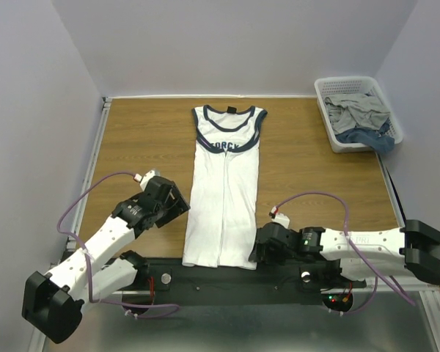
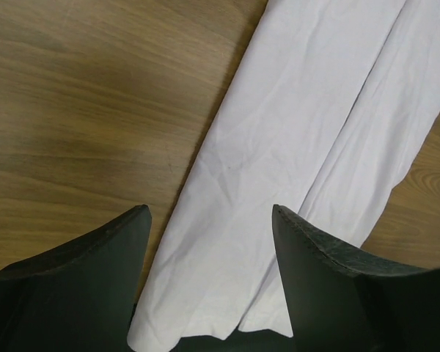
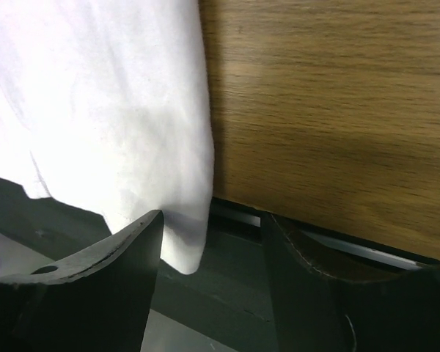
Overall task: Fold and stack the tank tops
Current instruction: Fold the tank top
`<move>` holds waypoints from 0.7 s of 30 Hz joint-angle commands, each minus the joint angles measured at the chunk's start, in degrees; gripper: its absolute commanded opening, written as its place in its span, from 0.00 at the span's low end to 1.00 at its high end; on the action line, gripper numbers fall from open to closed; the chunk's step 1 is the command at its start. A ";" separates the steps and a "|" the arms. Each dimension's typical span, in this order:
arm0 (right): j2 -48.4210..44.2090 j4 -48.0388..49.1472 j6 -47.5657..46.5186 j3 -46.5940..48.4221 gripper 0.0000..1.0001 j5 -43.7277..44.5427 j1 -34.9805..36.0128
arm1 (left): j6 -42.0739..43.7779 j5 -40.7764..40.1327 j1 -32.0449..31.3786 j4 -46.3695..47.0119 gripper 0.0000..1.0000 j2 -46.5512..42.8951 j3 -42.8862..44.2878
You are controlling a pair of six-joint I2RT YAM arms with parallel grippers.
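From the top camera I am seeing a white sleeveless cloth tank top [image 1: 224,205] with navy neck and armhole trim lying flat on the brown wooden table [image 1: 139,139]. Both its sides are folded inward into a long strip, with the neck at 12 o'clock and the hem at 6 o'clock, overhanging the black base rail [image 1: 227,277]. The left gripper [image 1: 177,202] is hovering just beside the strip's 9 o'clock edge, and the right gripper [image 1: 258,246] is sitting at the hem's 5 o'clock corner. A white plastic lattice basket [image 1: 324,103] holding crumpled grey and blue clothes [image 1: 359,110] is standing well apart at 2 o'clock. In the left wrist view the black fingers [image 2: 95,279] are standing wide apart, gripping nothing. The folded cloth is running from 6 o'clock between them toward 1 o'clock. In the right wrist view the fingers [image 3: 110,279] are likewise spread and holding nothing. The hem corner is hanging over the table's edge just beyond the gap, nearer the 9 o'clock finger.
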 commanded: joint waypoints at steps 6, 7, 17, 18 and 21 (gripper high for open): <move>0.64 6.18 2.08 -1.14 0.61 -3.24 0.43 | -4.89 5.12 -2.67 -5.17 0.71 -0.97 -4.99; 1.00 6.62 2.16 -1.40 0.61 -3.86 0.43 | -5.78 5.47 -3.38 -5.44 0.71 -1.24 -5.08; 3.28 11.63 2.34 -3.52 0.57 -6.15 0.43 | -11.06 8.72 -8.13 -7.82 0.71 0.60 -5.43; 3.72 11.99 2.08 -3.25 0.56 -7.63 0.43 | -11.06 8.98 -8.22 -7.82 0.71 0.87 -5.44; 5.22 12.78 1.90 -3.25 0.49 -7.82 0.43 | -11.41 9.34 -8.57 -7.90 0.70 0.87 -5.61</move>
